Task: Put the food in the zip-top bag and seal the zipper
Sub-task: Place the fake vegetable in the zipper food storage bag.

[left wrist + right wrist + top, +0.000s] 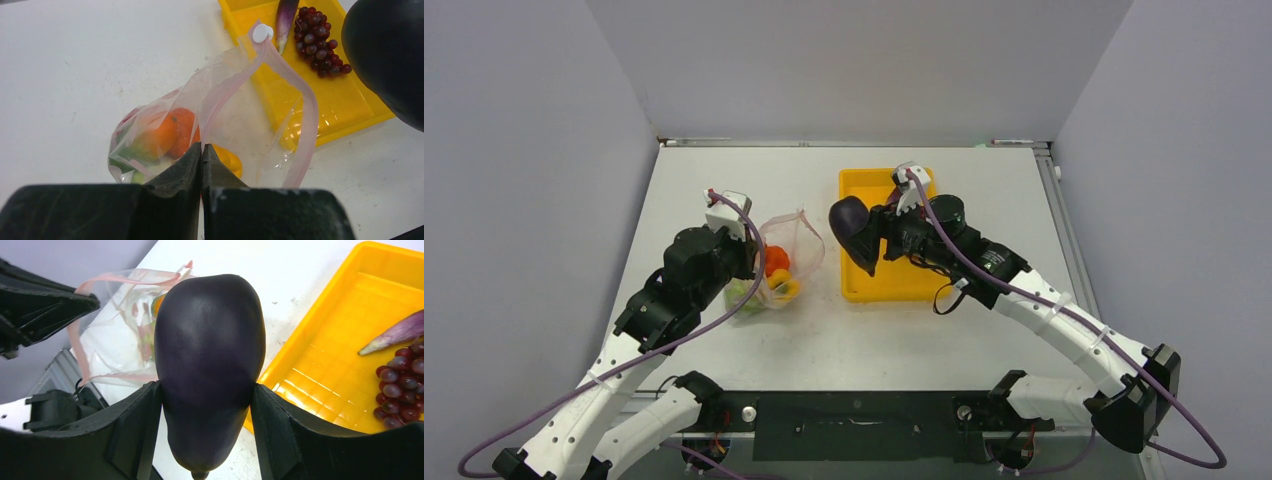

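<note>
My right tool (206,387) clamps the dark eggplant (210,330) round its smooth, probably slippery belly, over the left edge of the yellow tray (325,365), with the zip-top bag (150,135) on the left. My left tool (201,150), fully closed, pinches the bag's flimsy film near its mouth.

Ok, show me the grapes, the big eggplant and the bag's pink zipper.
grapes (320,42), left wrist view, middle of the bunch.
big eggplant (210,355), right wrist view, centre of its broad dark body.
pink zipper (312,120), left wrist view, the strip's bend along the open mouth.
</note>
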Tool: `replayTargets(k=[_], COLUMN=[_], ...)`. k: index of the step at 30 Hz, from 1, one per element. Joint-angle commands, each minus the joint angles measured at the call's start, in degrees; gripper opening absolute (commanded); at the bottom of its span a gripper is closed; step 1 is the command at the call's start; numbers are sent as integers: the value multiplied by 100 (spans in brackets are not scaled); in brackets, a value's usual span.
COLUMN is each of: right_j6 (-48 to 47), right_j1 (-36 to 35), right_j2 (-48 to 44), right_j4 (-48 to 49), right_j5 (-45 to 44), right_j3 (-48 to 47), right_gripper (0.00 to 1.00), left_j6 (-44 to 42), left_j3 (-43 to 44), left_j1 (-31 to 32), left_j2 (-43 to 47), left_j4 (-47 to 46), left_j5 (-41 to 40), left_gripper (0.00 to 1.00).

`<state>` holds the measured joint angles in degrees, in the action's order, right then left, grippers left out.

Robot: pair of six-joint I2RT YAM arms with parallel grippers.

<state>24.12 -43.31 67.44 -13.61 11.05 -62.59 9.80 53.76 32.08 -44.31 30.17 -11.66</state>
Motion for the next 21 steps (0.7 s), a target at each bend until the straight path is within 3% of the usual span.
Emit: replayTargets(k=[1,9,21], right_j6=[-5,254,740], right_j1=[-125,-421,-909], right_j2=[-300,-129,789], right_j4=[84,240,125], right_j5=[480,961,899], right_j3=[-80,-242,-717], right_gripper=[5,5,5], left_j6=[-11,-9,12], left_j3=[46,56,72], left_j1=[-43,-44,-43], left_j2=[5,-22,-56], left_j4=[-253,-223,-257], left_j5=[91,170,564], left_gripper=[0,0,0])
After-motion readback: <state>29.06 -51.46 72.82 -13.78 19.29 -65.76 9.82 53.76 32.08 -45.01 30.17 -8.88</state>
